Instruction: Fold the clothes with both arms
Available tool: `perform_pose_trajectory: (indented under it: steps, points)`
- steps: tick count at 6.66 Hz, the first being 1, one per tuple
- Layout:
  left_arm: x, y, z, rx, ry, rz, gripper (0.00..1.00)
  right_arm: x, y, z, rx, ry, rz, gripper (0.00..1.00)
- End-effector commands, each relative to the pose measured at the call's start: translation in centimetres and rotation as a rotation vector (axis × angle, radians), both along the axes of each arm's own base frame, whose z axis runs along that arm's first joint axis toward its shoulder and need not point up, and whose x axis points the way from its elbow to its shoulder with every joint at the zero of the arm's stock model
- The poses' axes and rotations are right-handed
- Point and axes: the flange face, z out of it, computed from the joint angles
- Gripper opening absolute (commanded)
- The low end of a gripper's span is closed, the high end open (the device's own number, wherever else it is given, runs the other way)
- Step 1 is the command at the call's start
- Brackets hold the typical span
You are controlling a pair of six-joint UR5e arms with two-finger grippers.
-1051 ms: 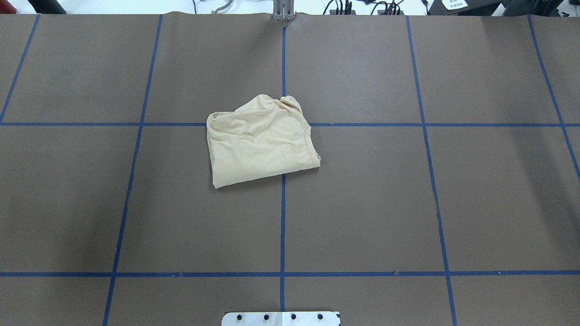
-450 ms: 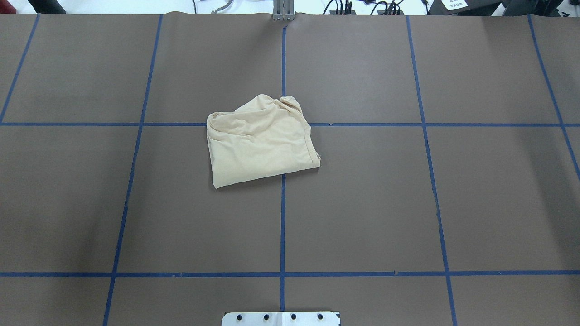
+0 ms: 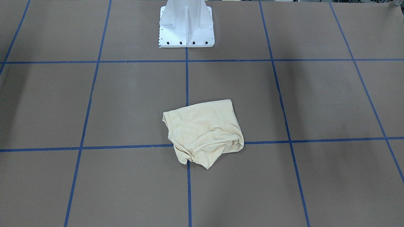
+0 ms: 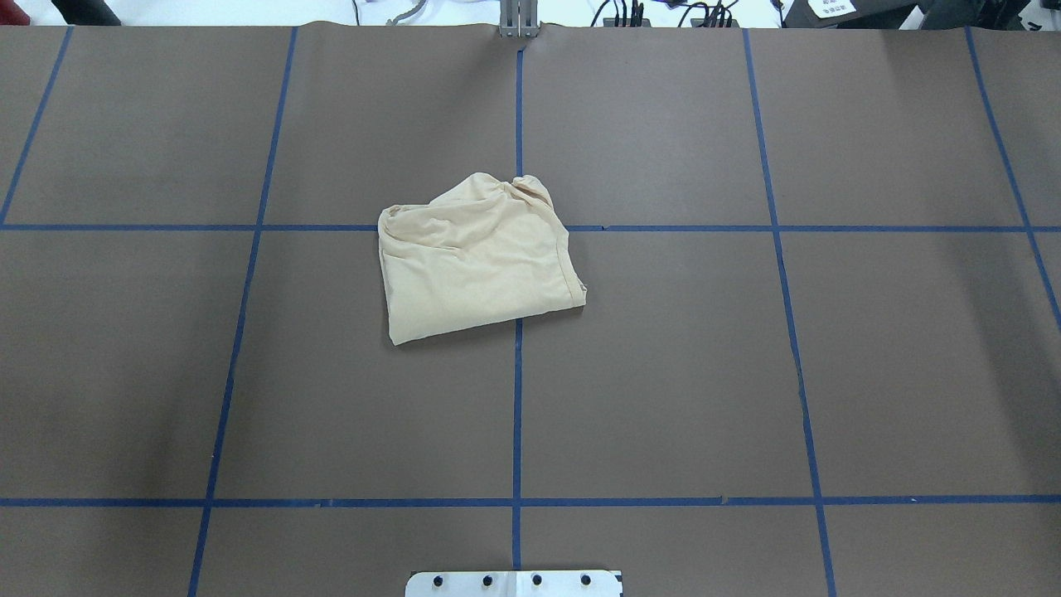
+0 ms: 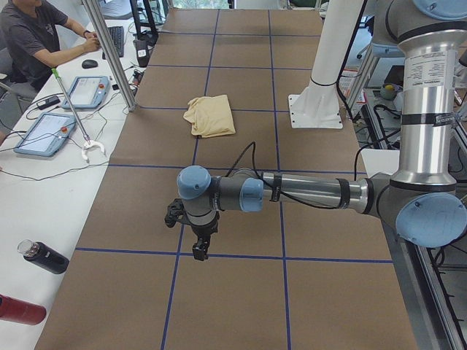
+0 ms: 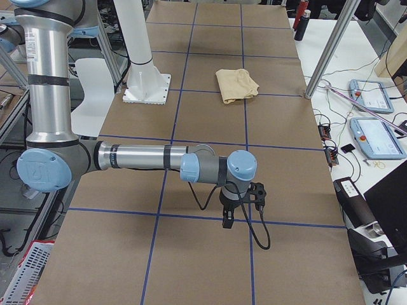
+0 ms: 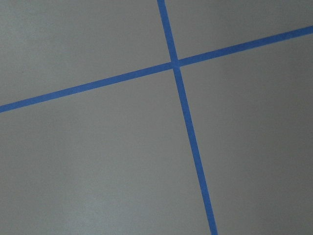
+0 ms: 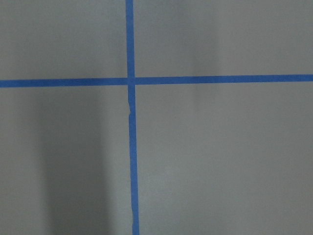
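The clothes [image 4: 477,261] are one pale cream-yellow garment, lying folded into a rough, wrinkled square near the table's centre, also seen as the clothes [image 3: 203,132], [image 5: 210,117], [image 6: 236,84]. Nothing touches them. My left gripper [image 5: 201,248] hangs pointing down over the table's left end, far from the clothes. My right gripper [image 6: 227,219] hangs the same way over the right end. Both show only in the side views, so I cannot tell whether they are open or shut. Both wrist views show only brown table cover and blue tape.
Blue tape lines [image 4: 517,414] divide the brown table cover into squares. The white pedestal base [image 3: 186,28] stands at the robot's edge. A person [image 5: 36,36] sits at a side desk with tablets [image 5: 44,133], and bottles [image 5: 44,257] lie there. A metal post [image 5: 109,55] stands at the table's far edge.
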Motion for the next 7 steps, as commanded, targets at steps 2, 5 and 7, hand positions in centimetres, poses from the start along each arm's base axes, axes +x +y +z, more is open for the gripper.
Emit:
perform_pose_trajectory:
  steps: [2,5,7]
  points:
    - [0.01,-0.03,-0.06,0.001,0.001,0.0,1.0,-0.12,-0.47,-3.47,0.056,-0.009,0.029,1.0]
    - [0.03,-0.16,-0.2,0.0,0.003,-0.002,1.0,-0.33,-0.35,-3.32,0.048,-0.038,0.026,1.0]
    - [0.47,0.04,-0.27,-0.024,0.062,-0.007,1.0,-0.37,0.07,-2.92,0.037,-0.044,0.027,1.0]
